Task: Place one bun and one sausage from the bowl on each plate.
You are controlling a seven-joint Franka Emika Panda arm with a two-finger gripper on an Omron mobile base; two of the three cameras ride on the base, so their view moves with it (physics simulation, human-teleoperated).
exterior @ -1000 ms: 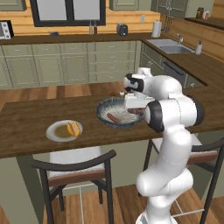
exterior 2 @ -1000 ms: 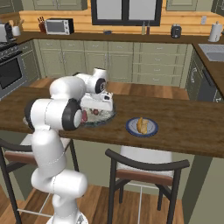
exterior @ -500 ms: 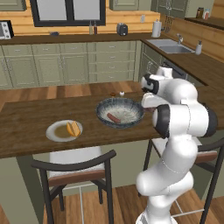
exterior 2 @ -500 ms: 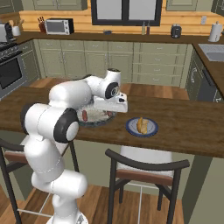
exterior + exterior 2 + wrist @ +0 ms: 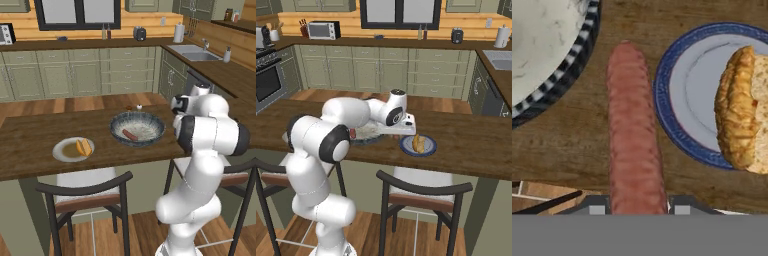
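Sausage sits clamped in my gripper, carried from over the bowl toward the plate. Left base: another sausage remains inside. Hand view: bun already plated, release comes next.

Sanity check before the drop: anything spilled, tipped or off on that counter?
Nothing stands out. The golden bun sits on the round blue-rimmed plate. A reddish-brown sausage lies in the wide dark-rimmed speckled bowl. The end effector grips a second reddish-brown sausage over the wooden counter between bowl and plate.
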